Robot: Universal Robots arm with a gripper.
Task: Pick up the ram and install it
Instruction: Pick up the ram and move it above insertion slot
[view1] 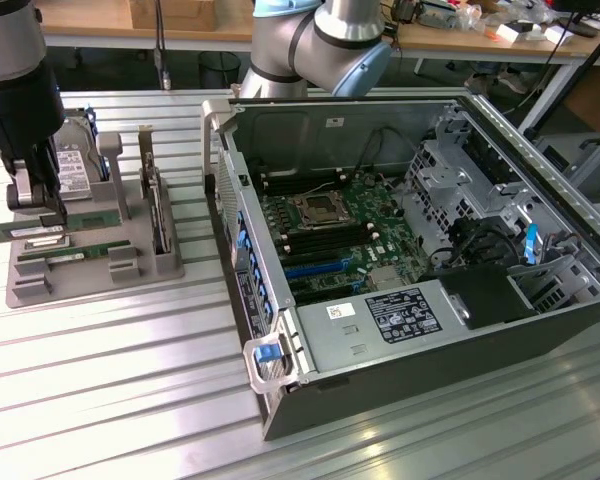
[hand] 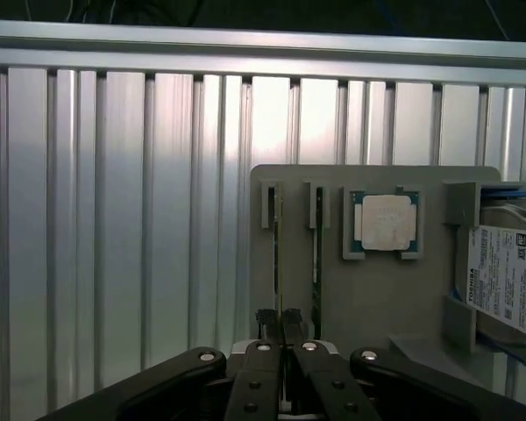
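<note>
Since the ram [hand: 276, 254] hangs on edge above the holder [hand: 368, 298], the tool [hand: 278, 320] sits over it, jaws narrow, seemingly pinched on its edge. Wrist cam adds: 2nd strip [hand: 317, 254], cpu [hand: 386, 221], hdd [hand: 507, 281] alongside. Ext. cam adds: tool upper left of frame, open case [view1: 430, 390] centre-right, well apart, the case on the slatted surface [view1: 110, 380].

Gripper [view1: 37, 205] on a green ram [view1: 2, 232] above the gray holder [view1: 130, 268] (open computer case [view1: 430, 372] alongside)
</note>
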